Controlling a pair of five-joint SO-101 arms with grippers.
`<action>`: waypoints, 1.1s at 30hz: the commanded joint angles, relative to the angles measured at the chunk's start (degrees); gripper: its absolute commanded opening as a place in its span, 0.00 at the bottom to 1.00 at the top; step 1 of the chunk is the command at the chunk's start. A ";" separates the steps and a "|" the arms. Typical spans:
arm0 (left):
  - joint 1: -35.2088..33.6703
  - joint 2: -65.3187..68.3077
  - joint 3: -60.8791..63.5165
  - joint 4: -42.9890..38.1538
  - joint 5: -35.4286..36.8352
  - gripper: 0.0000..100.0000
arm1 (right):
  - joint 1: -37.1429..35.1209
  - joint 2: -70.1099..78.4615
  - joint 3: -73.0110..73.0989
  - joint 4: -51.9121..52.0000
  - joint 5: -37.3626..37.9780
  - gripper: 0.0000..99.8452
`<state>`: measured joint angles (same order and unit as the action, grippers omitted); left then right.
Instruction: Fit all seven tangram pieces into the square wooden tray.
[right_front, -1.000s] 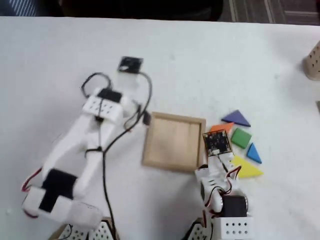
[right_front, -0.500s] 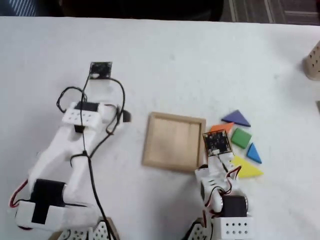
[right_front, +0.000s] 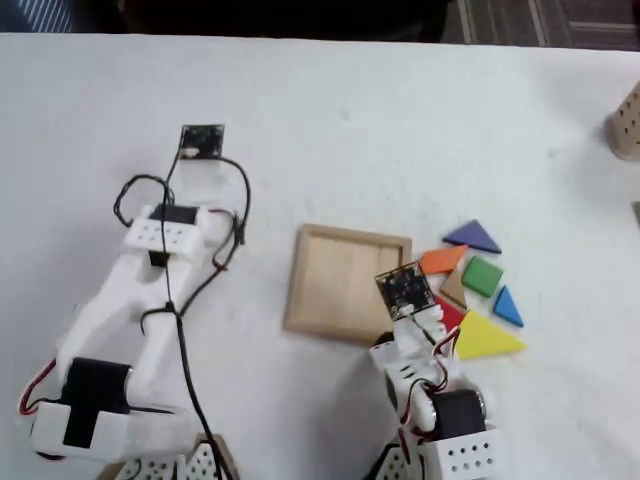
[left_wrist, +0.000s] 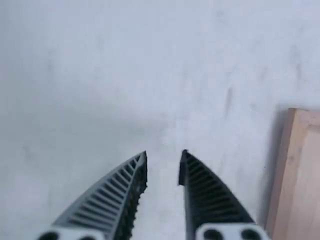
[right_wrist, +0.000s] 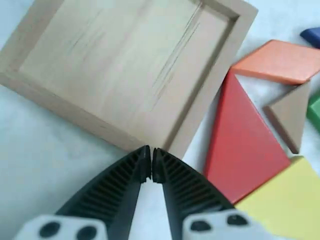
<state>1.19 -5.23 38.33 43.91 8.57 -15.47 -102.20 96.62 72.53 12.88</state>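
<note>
Your right gripper (right_wrist: 151, 156), tips together on nothing, sits at the rim of the wooden tray (right_wrist: 206, 90), with the red triangle (right_wrist: 241, 137) just beside it. Your left gripper (left_wrist: 163, 161), slightly parted and empty, overhangs the table (left_wrist: 100, 75).

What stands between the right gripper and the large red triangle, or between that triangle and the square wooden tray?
Nothing visible. The right gripper, shut, hangs by the square wooden tray; bare table separates it from the large red triangle beside the tray's rim.
</note>
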 joint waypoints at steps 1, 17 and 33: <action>-0.57 -2.77 -0.35 -3.16 -0.53 0.07 | 0.04 -1.01 -2.20 0.13 -0.35 0.02; -1.19 -2.68 2.55 -7.30 -0.62 0.07 | 20.88 -1.01 0.18 -31.08 1.14 0.02; -1.71 -2.86 2.37 -7.30 -0.62 0.07 | 22.90 10.24 -17.85 -25.45 10.81 0.02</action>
<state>0.13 -5.23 41.41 38.29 8.57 8.44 -97.63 86.15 45.10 25.19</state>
